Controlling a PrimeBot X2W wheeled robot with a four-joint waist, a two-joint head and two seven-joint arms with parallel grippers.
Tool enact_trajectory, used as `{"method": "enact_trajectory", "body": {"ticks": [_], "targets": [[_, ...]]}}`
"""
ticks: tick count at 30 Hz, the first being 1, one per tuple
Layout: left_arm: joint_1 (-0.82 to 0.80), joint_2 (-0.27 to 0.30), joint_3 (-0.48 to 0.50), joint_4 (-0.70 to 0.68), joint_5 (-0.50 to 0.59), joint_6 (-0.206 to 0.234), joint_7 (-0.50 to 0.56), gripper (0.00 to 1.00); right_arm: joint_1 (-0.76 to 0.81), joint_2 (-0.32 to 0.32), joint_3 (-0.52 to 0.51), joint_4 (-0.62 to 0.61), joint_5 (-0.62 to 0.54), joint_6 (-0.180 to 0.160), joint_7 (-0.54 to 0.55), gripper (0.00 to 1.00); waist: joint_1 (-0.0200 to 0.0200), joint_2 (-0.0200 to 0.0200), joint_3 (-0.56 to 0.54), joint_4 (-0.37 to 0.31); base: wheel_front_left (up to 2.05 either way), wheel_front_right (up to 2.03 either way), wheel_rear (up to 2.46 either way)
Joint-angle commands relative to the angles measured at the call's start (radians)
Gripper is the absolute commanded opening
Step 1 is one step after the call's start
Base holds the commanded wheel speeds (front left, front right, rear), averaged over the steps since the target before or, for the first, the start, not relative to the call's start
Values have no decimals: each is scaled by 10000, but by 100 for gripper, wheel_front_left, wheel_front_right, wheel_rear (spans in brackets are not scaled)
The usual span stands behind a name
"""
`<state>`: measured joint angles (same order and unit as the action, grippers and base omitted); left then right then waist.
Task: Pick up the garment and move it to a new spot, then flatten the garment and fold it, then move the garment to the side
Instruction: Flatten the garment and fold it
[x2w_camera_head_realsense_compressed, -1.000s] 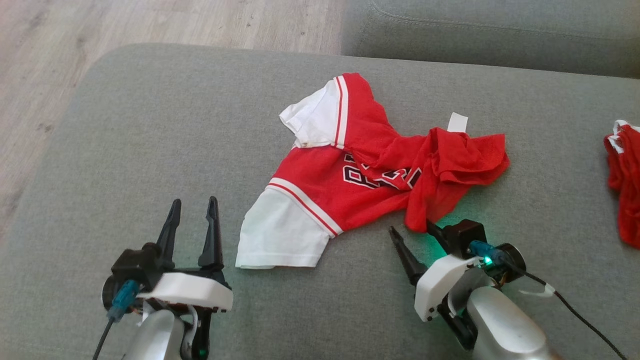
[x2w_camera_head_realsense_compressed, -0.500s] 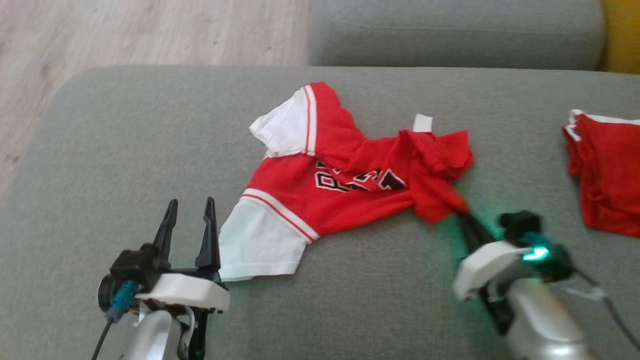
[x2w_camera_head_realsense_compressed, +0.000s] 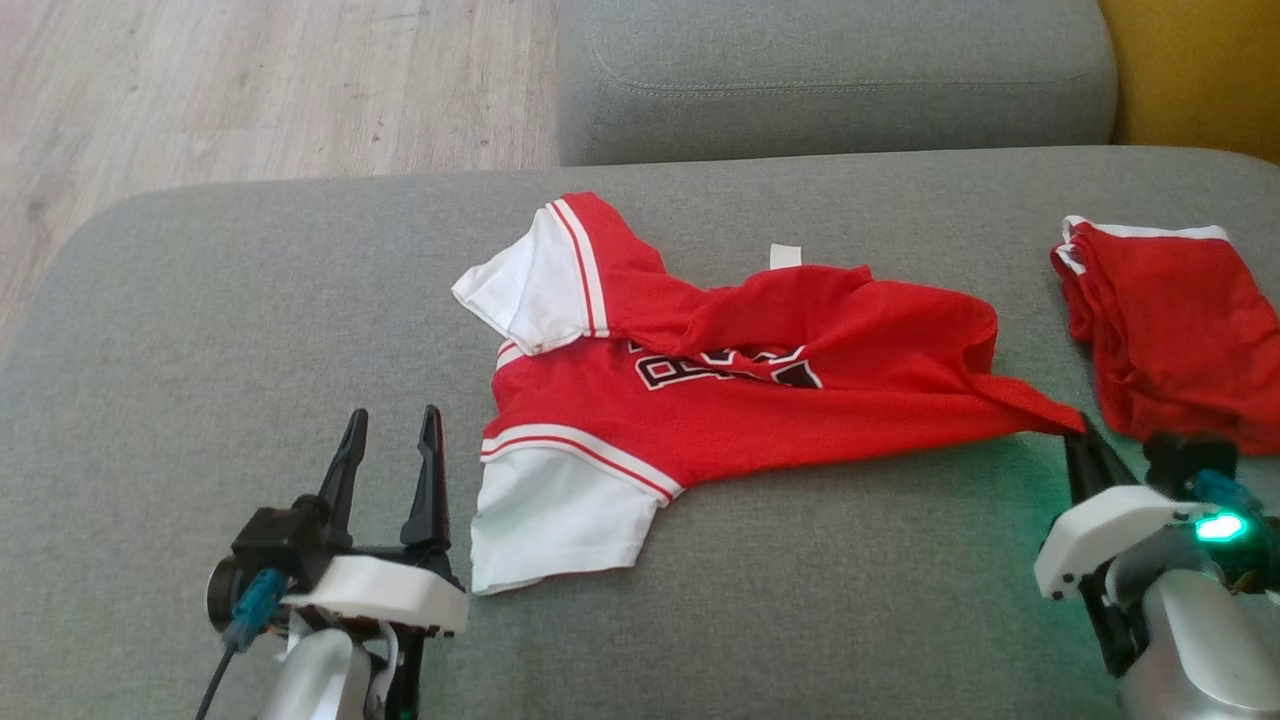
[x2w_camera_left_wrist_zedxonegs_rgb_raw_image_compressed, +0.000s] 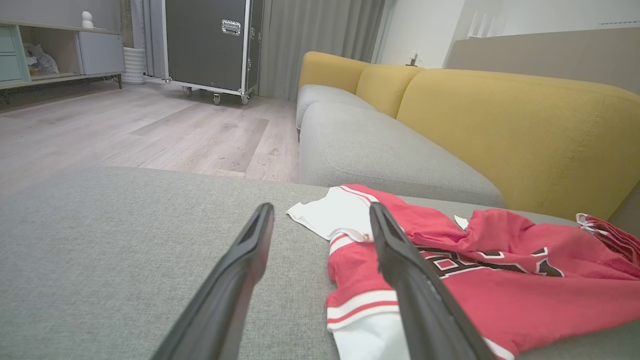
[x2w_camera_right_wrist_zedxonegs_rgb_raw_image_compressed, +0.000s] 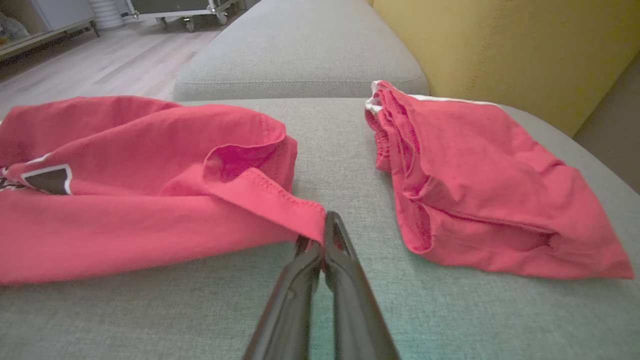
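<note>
While the right gripper (x2w_camera_right_wrist_zedxonegs_rgb_raw_image_compressed: 324, 227) pinches a hem corner of the red-and-white sports jersey (x2w_camera_head_realsense_compressed: 780, 420) lying on the grey fabric sofa cushion (x2w_camera_head_realsense_compressed: 250, 300), the left gripper (x2w_camera_head_realsense_compressed: 392, 425) stands parted and empty just beside its white sleeve.

Plenty of bare grey cushion (x2w_camera_head_realsense_compressed: 250, 300) left of the jersey (x2w_camera_head_realsense_compressed: 760, 420). The right side's tight: a second red garment (x2w_camera_head_realsense_compressed: 1170, 330) lies just beside it, with the yellow backrest (x2w_camera_head_realsense_compressed: 1190, 70) behind.

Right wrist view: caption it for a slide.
Right gripper, jaws shut on the jersey hem, beside a second red garment.
</note>
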<state>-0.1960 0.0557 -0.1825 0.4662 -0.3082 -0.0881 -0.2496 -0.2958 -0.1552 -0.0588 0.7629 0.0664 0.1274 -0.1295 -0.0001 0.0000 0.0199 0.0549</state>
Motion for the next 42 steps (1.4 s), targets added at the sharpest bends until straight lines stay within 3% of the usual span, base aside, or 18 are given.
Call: {"method": "enact_trajectory", "body": {"ticks": [1,8,12,20,26,34,42], "targets": [[-259,52,404,-263,96,9,-122,100,-108,-26,39,-452,-140,33,44,100,1,0,-3,-5,0,0,0],[-198,13,488,-279,168,-11,-122,100,179,469,-714,-1305,-416,33,-3,100,1,0,-44,-84,0,0,0],[-159,1,567,-305,236,-31,-122,100,326,796,-1254,-2129,-686,33,-559,100,1,0,-108,-159,0,0,0],[-112,-17,578,-375,308,-68,-122,100,837,1022,-54,-3270,2,33,-1189,100,1,0,-140,-190,0,0,0],[-6,-38,444,-395,233,-91,-122,100,1407,1045,962,-3397,606,33,-1292,100,1,0,-126,-155,0,0,0],[-12,-49,124,-35,14,-139,-67,100,1374,1048,1034,-3533,793,33,-1318,100,1,0,-79,-127,0,0,0],[-137,-52,-514,906,-318,-150,1392,100,1428,1049,870,-3601,780,33,-1321,100,1,0,9,-89,0,0,0]]}}
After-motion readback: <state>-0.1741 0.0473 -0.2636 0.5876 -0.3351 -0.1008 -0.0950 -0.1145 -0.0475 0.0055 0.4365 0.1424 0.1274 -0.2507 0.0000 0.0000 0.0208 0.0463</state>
